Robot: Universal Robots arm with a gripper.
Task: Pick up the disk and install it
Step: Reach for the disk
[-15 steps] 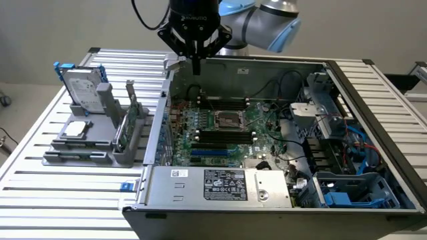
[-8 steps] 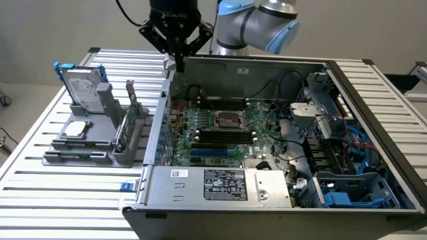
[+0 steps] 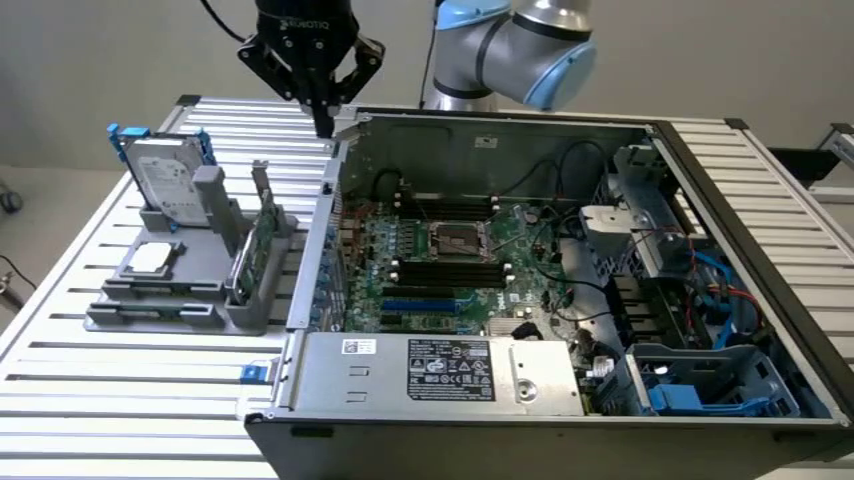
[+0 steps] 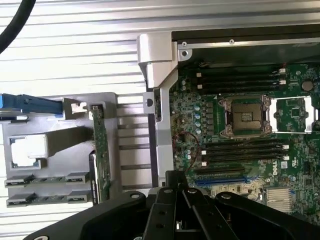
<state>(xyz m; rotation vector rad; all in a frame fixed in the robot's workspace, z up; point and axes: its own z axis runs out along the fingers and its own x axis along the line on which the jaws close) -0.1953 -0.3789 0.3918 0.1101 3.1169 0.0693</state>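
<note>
The gripper (image 3: 324, 122) is seen pressed together and empty, above a corner of the open computer case (image 3: 507, 122). The disk (image 3: 171, 178) is stood on edge in the grey holder (image 3: 174, 300) on the worktop (image 3: 80, 400), at the exterior view's left. It is judged rigid, fairly heavy and shock-sensitive; its blue-framed edges are best gripped.

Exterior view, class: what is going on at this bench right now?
The end effector hovers, shut and empty, over the edge of the open computer case. The disk stands upright in the grey holder on the exterior view's left, not yet picked up.
</note>
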